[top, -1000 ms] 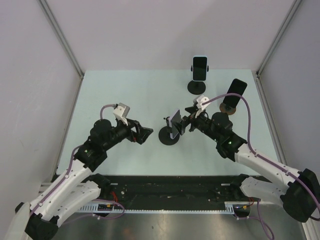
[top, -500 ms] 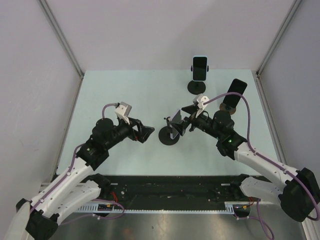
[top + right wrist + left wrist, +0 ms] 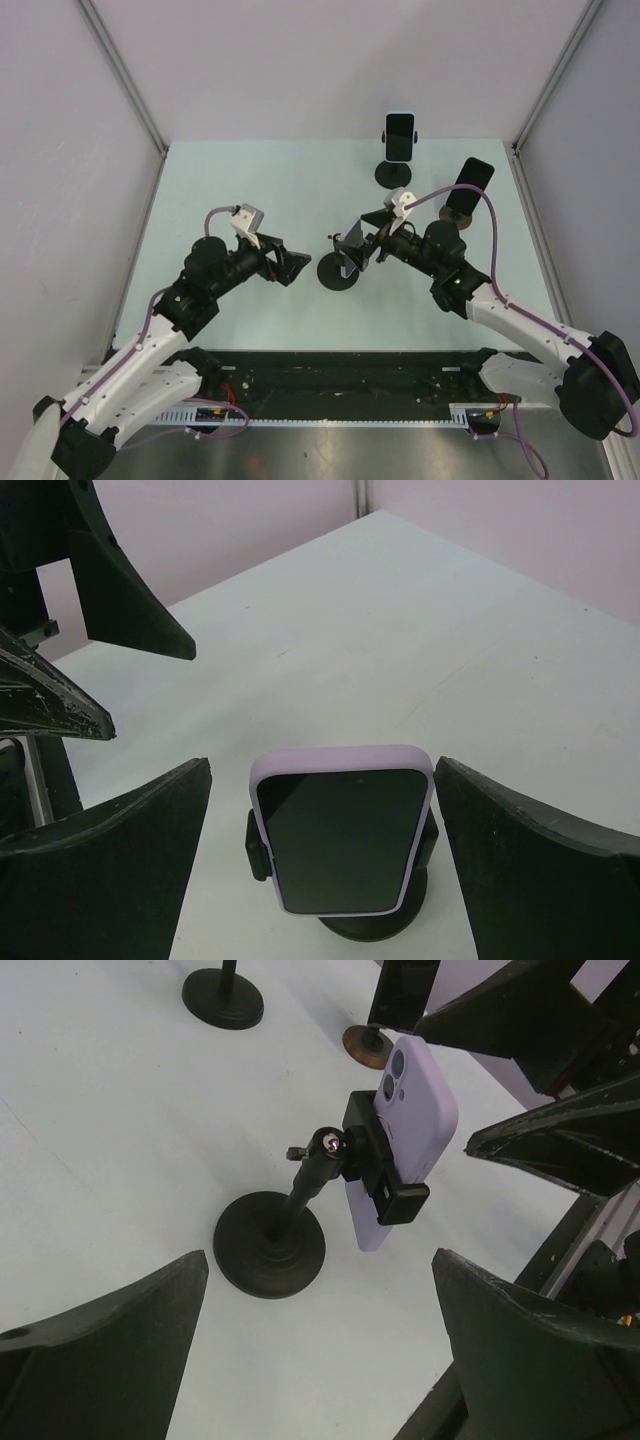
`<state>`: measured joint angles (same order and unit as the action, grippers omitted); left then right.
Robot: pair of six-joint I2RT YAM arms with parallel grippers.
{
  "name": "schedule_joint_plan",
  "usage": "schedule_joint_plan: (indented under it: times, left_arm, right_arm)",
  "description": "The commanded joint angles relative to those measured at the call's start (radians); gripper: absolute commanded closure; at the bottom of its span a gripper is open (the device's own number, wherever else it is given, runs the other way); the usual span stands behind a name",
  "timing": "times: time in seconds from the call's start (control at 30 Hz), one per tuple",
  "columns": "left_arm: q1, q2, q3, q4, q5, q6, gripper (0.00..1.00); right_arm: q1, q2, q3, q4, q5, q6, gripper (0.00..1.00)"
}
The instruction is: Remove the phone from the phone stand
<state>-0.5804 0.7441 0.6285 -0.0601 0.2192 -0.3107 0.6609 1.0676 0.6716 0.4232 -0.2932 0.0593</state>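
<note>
A phone in a lilac case (image 3: 351, 240) is clamped in a black phone stand (image 3: 338, 273) at the table's middle. In the right wrist view the phone (image 3: 345, 835) faces me screen-on, upright in the stand's clamp (image 3: 257, 846). My right gripper (image 3: 324, 762) is open, one finger on each side of the phone with a gap at both edges. In the left wrist view I see the phone's back (image 3: 415, 1110) and the stand's round base (image 3: 270, 1243). My left gripper (image 3: 320, 1255) is open and empty, a short way left of the stand.
Two other stands hold phones at the back right: a light-cased one (image 3: 400, 135) and a black one (image 3: 470, 180) on a brown base (image 3: 460, 216). Enclosure walls close in the table's sides. A black rail (image 3: 340, 385) runs along the near edge.
My right gripper has edged a little further round the phone. My left gripper has crept slightly towards the stand. Both stay open.
</note>
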Motion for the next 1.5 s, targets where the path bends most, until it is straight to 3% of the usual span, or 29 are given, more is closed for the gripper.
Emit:
schedule_joint_plan:
  times: [0.0,0.5,0.7,0.8,1.0,1.07,1.47]
  left_arm:
    - [-0.006,0.003,-0.016,0.054,0.037,-0.021,0.0]
    - [-0.025,-0.015,-0.072,0.147,0.046,-0.065,0.0]
    - [-0.124,-0.002,-0.118,0.22,-0.052,-0.044,0.0]
    - [-0.153,0.009,-0.139,0.264,-0.093,-0.028,0.0]
    - [-0.225,0.063,-0.167,0.377,-0.185,0.034,0.03]
    - [-0.259,0.098,-0.17,0.419,-0.214,0.067,0.05]
    - [-0.354,0.296,-0.145,0.608,-0.307,0.121,0.18]
  right_arm:
    - [0.014,0.032,0.013,0.066,0.019,-0.01,0.0]
    - [0.048,0.118,0.011,0.032,0.075,-0.058,0.02]
    - [0.048,0.081,0.013,0.019,0.055,-0.042,0.24]
    - [0.048,0.066,0.011,0.02,0.051,-0.029,0.42]
    - [0.054,0.037,0.013,0.015,0.054,-0.018,0.91]
    - [0.06,0.034,0.013,0.009,0.068,-0.018,1.0]
    - [0.128,0.032,0.013,0.011,0.19,0.01,1.0]
